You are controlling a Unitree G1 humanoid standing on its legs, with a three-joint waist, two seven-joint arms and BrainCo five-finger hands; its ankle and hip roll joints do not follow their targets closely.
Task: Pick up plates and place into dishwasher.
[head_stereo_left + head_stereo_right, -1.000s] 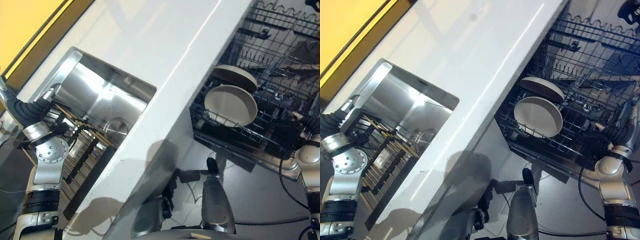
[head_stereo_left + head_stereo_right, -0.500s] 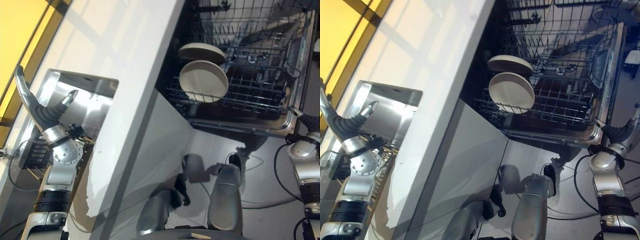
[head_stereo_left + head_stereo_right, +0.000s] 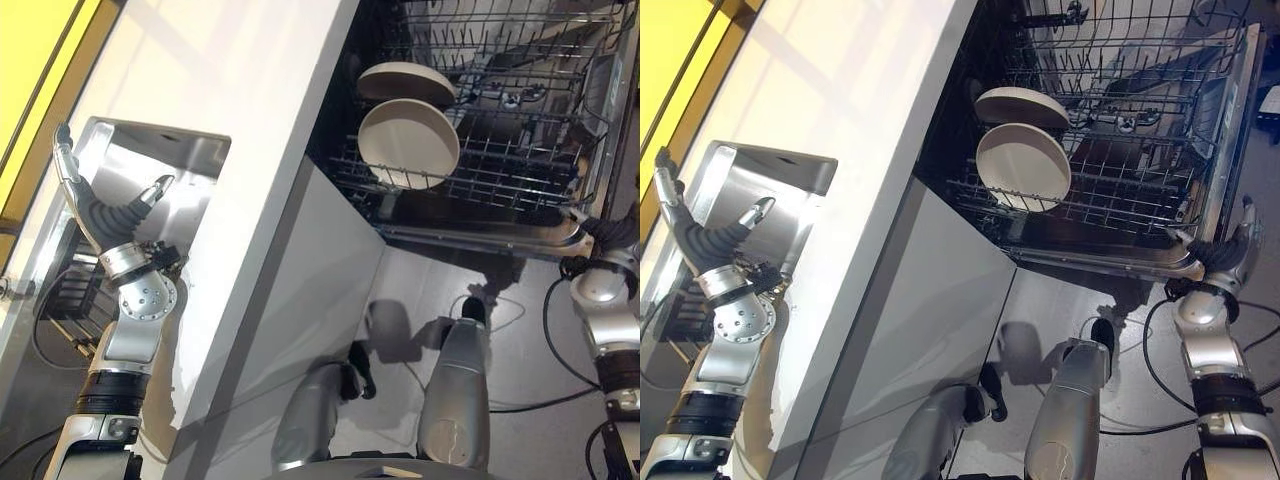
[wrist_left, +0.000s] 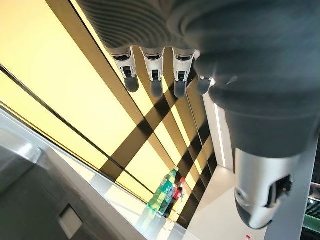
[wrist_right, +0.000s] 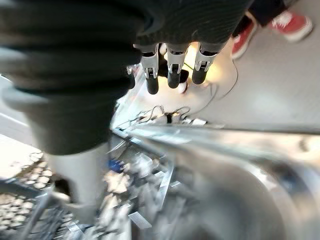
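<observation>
Two beige plates stand on edge in the dishwasher's lower rack [image 3: 505, 172], the front plate [image 3: 408, 143] leaning against the back plate [image 3: 405, 82]. My left hand [image 3: 97, 210] is raised over the steel sink [image 3: 190, 152], far left of the plates, open with straight fingers [image 4: 152, 65] and nothing in it. My right hand [image 3: 1222, 254] hangs by the near right corner of the dishwasher's lowered door [image 3: 480, 238], open and empty, its fingers [image 5: 172, 67] straight.
A white counter [image 3: 260, 80] runs between the sink and the dishwasher. A dark dish rack [image 3: 70, 300] sits at the sink's near end. A person's red shoes [image 5: 285, 22] stand on the floor past my right hand. Green bottles [image 4: 165, 192] stand far off.
The camera has swung, so the whole picture has shifted. My left hand has come down a little above the sink with fingers still straight. The plates have not moved.
</observation>
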